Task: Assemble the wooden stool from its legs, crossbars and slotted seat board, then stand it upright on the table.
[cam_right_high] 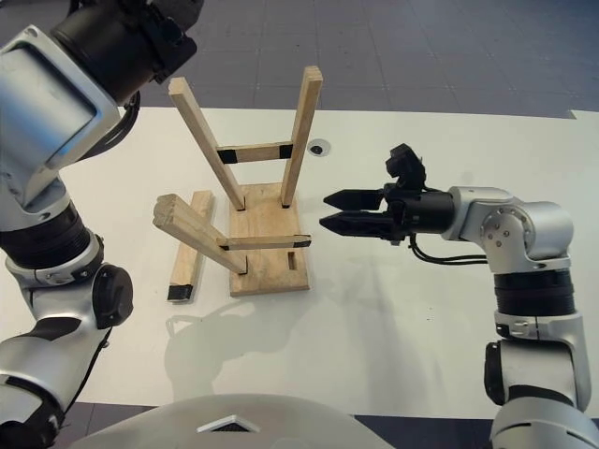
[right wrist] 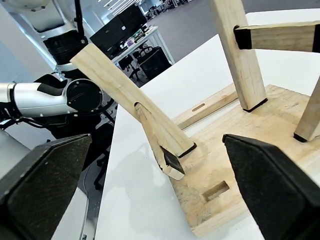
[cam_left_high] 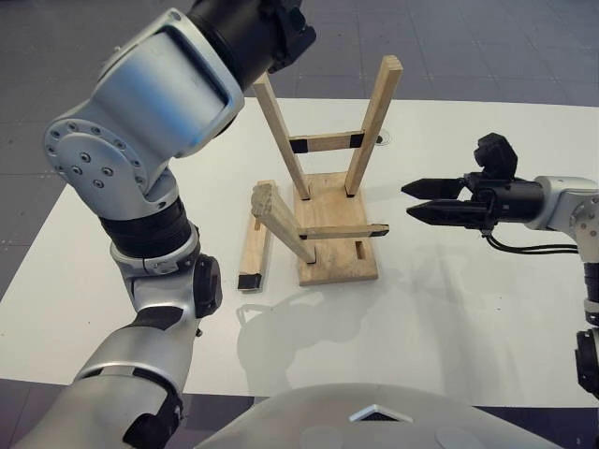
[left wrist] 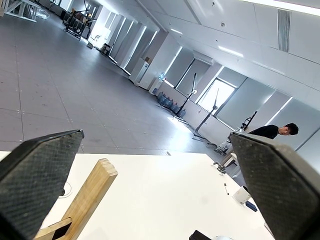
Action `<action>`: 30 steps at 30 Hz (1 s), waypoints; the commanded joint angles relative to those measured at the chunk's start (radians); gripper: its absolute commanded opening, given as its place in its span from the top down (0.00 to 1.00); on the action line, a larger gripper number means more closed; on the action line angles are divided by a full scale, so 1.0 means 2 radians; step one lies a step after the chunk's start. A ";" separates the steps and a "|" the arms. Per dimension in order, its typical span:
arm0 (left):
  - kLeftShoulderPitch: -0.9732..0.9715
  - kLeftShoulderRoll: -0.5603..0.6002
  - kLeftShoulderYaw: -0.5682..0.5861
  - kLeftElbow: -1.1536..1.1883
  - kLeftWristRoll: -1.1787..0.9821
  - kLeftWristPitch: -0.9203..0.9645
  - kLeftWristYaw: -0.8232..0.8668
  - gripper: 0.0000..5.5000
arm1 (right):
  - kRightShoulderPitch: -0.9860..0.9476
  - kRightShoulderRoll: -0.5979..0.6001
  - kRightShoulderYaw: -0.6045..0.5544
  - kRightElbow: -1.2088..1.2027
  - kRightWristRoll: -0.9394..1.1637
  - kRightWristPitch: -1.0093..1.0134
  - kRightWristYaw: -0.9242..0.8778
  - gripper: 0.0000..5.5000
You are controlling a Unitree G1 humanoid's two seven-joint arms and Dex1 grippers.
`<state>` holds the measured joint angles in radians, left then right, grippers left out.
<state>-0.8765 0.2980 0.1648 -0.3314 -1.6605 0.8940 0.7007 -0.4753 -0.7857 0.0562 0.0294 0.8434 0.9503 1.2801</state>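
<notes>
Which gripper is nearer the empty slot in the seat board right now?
Right. The right gripper hovers open just right of the seat board, beside the empty slot. The left gripper is raised by the tops of the far upright legs.

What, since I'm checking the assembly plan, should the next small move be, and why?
Probably ease the open right gripper left to the free end of the near crossbar and steady it: the tilted leg carrying it leans sharply, the near-right slot is empty, and the last leg lies loose beside the seat board.
</notes>
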 commanded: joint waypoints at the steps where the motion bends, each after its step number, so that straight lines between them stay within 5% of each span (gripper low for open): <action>1: 0.005 0.019 -0.006 -0.006 -0.017 -0.012 0.007 0.01 | 0.053 -0.069 0.067 -0.074 -0.112 -0.087 0.028 0.12; 5: 0.002 0.037 -0.008 -0.005 -0.022 -0.021 0.005 0.01 | 0.124 -0.106 0.111 -0.113 -0.192 -0.154 0.033 0.12; 14: -0.016 0.066 -0.007 0.010 0.005 -0.033 -0.026 0.01 | 0.213 -0.007 0.181 -0.151 -0.291 -0.207 -0.104 0.12; 30: 0.000 0.081 -0.002 0.005 -0.007 -0.046 -0.030 0.01 | 0.162 0.018 0.177 -0.156 -0.368 -0.268 -0.141 0.12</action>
<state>-0.8902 0.4433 0.1554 -0.3197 -1.6664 0.8071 0.6431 -0.1186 -0.7558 0.4119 -0.2557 0.1226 0.4170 1.0073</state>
